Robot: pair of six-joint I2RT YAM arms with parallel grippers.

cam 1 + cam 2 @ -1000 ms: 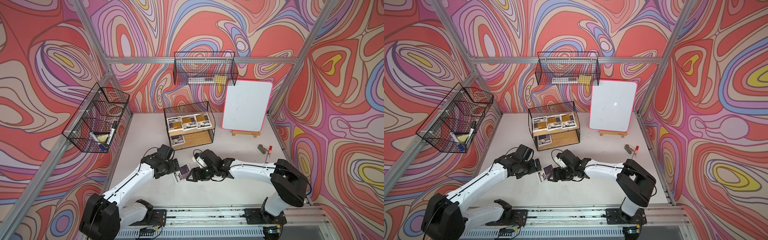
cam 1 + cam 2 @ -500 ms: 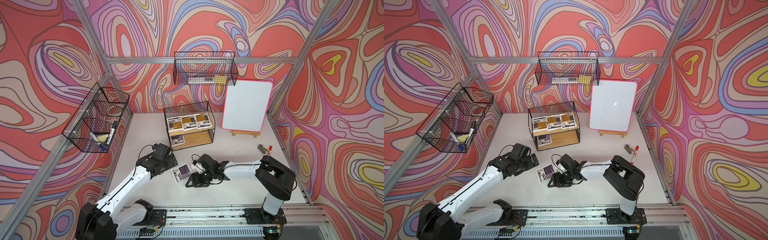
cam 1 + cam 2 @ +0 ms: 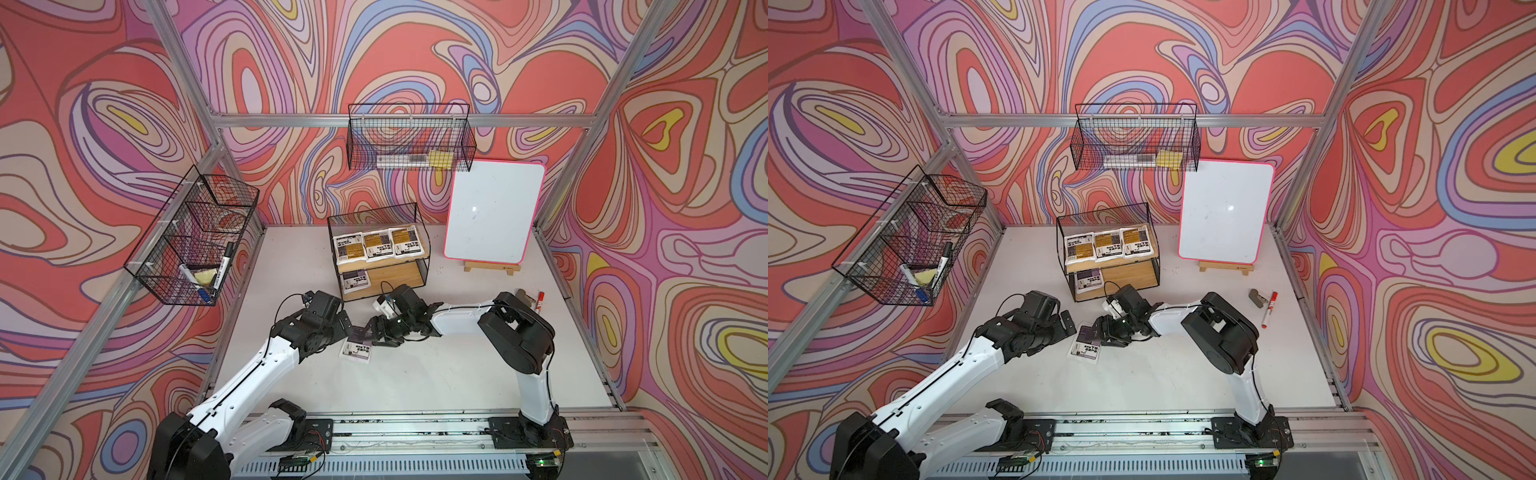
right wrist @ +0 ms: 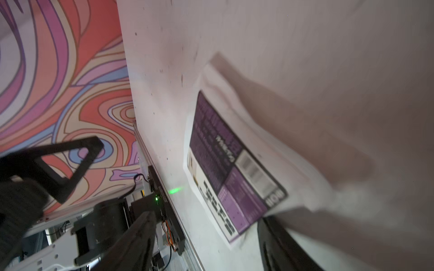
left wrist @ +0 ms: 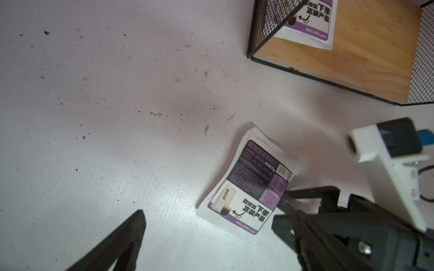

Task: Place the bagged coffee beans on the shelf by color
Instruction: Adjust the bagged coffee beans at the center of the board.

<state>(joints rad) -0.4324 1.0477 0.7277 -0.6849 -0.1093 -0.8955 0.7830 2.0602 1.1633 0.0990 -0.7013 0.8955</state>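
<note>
Purple pouch was seen flat on worktop near shelf. Right end effector held spread at pouch's right edge, nothing grasped. Left end effector open, just left.

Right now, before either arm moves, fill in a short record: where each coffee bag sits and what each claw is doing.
Shelf top tier: three orange-yellow bags, side by side
Lower tier: shelved purple bag
Table: loose purple bag, between the claws
Left claw: open, empty
Right claw: open, beside the loose purple bag, not gripping it
Unsorted: the loose purple bag
</note>
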